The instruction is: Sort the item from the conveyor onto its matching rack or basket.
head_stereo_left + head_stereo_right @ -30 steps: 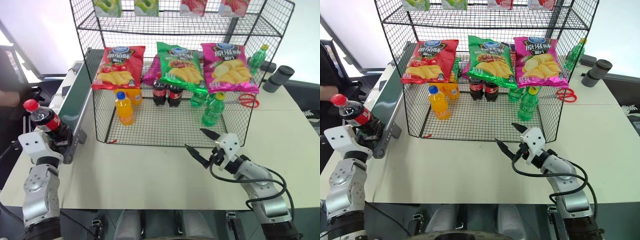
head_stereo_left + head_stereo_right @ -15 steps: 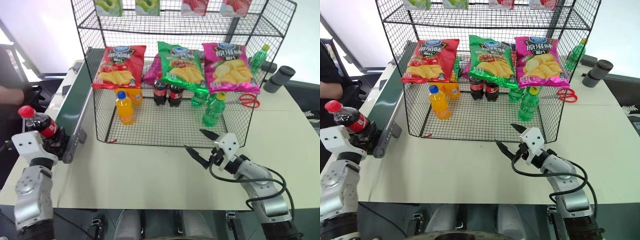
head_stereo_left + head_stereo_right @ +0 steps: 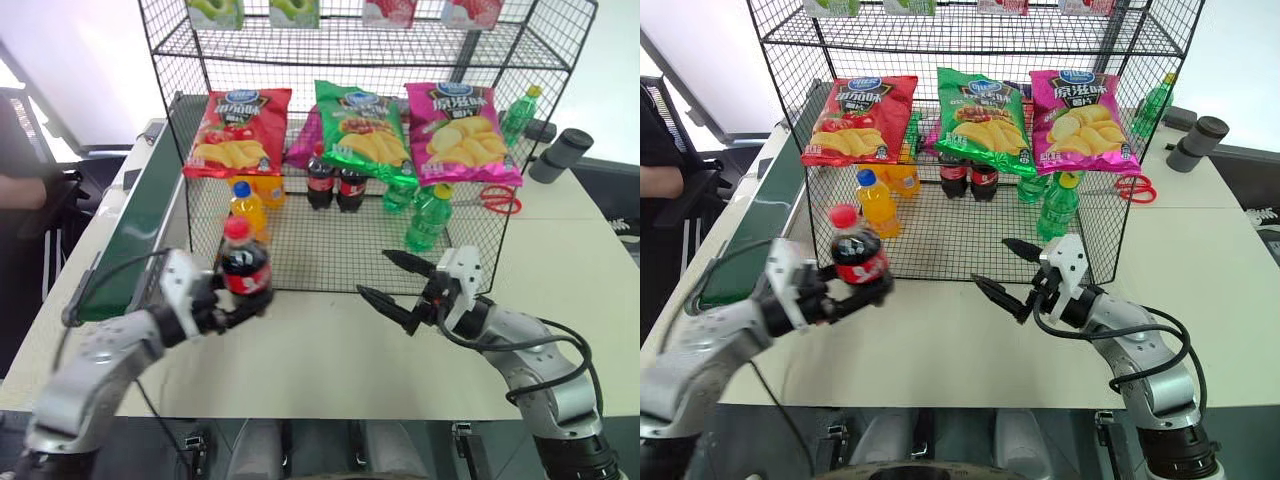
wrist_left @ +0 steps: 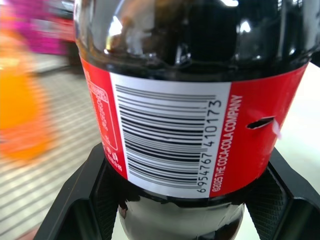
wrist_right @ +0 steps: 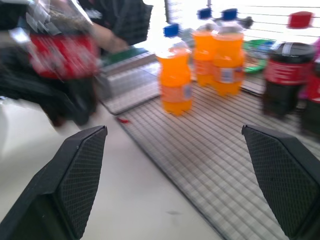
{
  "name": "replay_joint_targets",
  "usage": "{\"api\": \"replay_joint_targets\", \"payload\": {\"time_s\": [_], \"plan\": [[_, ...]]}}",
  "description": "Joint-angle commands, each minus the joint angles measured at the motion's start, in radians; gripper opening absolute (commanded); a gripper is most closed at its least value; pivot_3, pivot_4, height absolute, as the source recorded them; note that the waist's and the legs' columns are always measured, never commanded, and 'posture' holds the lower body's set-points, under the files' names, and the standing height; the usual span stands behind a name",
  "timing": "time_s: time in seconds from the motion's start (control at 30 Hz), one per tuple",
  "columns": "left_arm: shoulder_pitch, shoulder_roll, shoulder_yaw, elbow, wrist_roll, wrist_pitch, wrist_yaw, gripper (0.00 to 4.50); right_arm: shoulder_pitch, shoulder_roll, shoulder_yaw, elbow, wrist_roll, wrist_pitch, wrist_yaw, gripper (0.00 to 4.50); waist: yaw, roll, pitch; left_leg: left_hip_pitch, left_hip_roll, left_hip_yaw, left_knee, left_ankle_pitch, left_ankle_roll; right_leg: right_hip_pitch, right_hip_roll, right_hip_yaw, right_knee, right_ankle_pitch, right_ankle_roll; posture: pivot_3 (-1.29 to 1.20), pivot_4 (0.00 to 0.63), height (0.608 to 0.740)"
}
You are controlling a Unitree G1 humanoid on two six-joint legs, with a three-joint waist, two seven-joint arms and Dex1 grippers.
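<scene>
Red cap up, the cola bottle (image 3: 245,272) hangs upright in the left pincer (image 3: 222,305), clamped low on its body so the label and neck ride clear above the black fingers (image 4: 85,200), a sensible grip for standing it down later. It sits over the pale desk (image 3: 300,350), just in front of the black wire rack (image 3: 350,250), off the dark green conveyor (image 3: 135,240) at the left. The right pincer (image 3: 395,283) hovers empty with its jaws spread wide, angled toward the bottle, and I'd say it's waiting for a handover or simply staying out of the way. Inside the rack, two more cola bottles (image 3: 335,185) stand on the mesh floor between orange soda bottles (image 3: 248,205) and green bottles (image 3: 425,218), so that middle spot looks like the target. Glossy crinkled chip bags (image 3: 355,125) hang from the front mesh above them. Smooth rounded plastic, dark liquid, paper-slick label: slippery stuff, so that firm low clamp makes sense.
</scene>
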Motion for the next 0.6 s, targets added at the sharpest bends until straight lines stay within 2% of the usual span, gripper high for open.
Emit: {"api": "replay_joint_targets", "payload": {"time_s": [0.03, 0.13, 0.4, 0.6], "plan": [[-0.086, -0.042, -0.087, 0.049, 0.05, -0.057, -0.062, 2.9, -0.009, -0.012, 0.008, -0.075, 0.043, 0.044, -0.005, 4.5, -0.001, 0.0, 0.0, 0.0, 0.0, 0.0, 0.0, 0.0, 0.0, 0.0, 0.0, 0.0, 0.0, 0.0, 0.0, 0.0, 0.15, 0.74], [-0.163, -0.082, -0.165, 0.11, 0.092, -0.096, -0.123, 2.9, -0.011, -0.002, 0.038, -0.095, 0.007, 0.052, -0.036, 4.5, 0.0, 0.0, 0.0, 0.0, 0.0, 0.0, 0.0, 0.0, 0.0, 0.0, 0.002, 0.0, 0.0, 0.0, 0.0, 0.0, 0.15, 0.74], [-0.246, -0.117, -0.244, 0.17, 0.155, -0.161, -0.236, 2.9, -0.018, 0.015, 0.076, -0.107, 0.001, 0.064, -0.069, 4.5, 0.001, 0.0, 0.0, 0.0, 0.001, 0.0, 0.002, 0.0, 0.001, 0.0, 0.006, 0.0, 0.001, 0.002, 0.004, 0.0, 0.15, 0.74], [-0.295, -0.169, -0.267, 0.2, 0.181, -0.181, -0.262, 2.9, -0.02, 0.02, 0.097, -0.114, 0.016, 0.09, -0.072, 4.5, 0.003, -0.001, 0.001, -0.001, 0.0, 0.0, 0.003, 0.0, 0.001, 0.001, 0.01, 0.0, 0.001, 0.002, 0.005, 0.0, 0.15, 0.74]]}}
